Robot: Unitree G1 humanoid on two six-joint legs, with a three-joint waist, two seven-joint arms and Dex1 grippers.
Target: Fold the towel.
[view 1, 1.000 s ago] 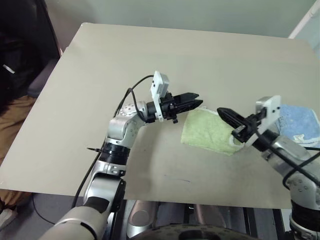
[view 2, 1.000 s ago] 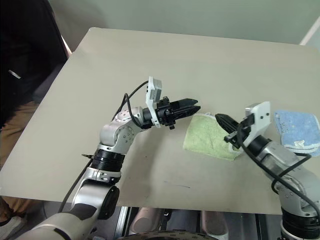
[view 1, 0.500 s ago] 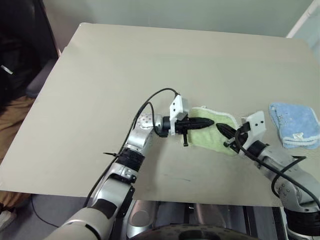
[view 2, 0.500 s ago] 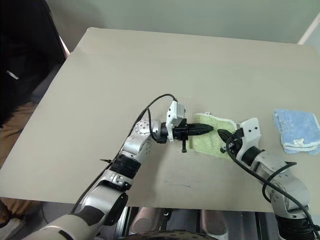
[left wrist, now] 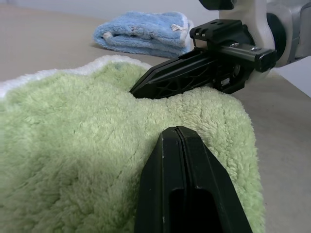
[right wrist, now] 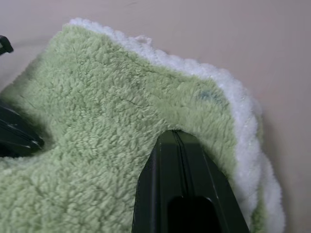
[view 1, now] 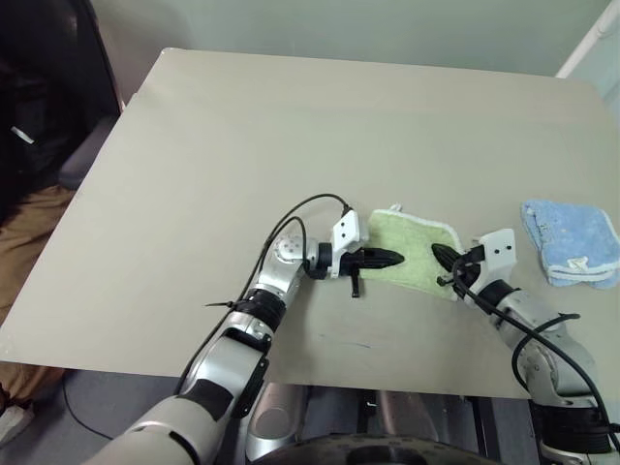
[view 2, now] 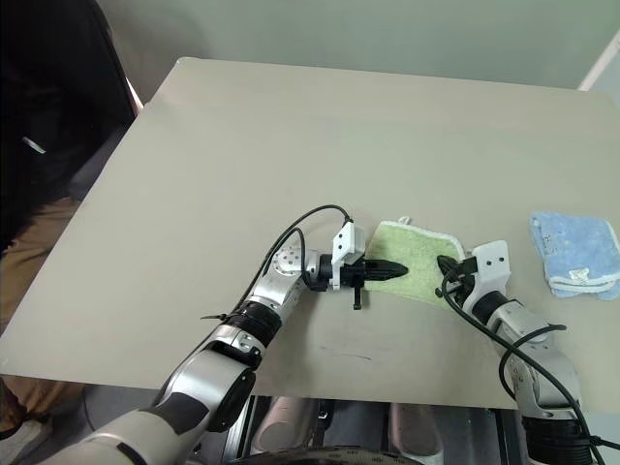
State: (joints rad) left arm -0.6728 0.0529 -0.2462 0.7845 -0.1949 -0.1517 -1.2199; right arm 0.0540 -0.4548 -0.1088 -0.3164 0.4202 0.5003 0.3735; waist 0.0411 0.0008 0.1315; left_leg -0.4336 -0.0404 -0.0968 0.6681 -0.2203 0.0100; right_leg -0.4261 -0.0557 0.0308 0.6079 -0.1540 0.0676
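Note:
The towel [view 1: 414, 240] is light green terry cloth with a white edge, and it lies folded on the table near the front edge. My left gripper [view 1: 392, 259] reaches in level from the left; it is shut, with its tip resting on the towel's near part [left wrist: 87, 160]. From the right comes my right gripper [view 1: 438, 255], also shut, its tip pressing into the pile by the white edge [right wrist: 243, 126]. The two tips face each other a short way apart, and the right fingers [left wrist: 184, 73] lie on the cloth just beyond my left tip [left wrist: 177, 132].
A folded light blue towel [view 1: 570, 239] lies on the table to the right of the green one. The beige table [view 1: 291, 126] stretches wide behind and to the left. A person [view 1: 29, 145] sits at the table's left edge.
Both arms have come down. The green towel still lies on the table. The left fingers have closed.

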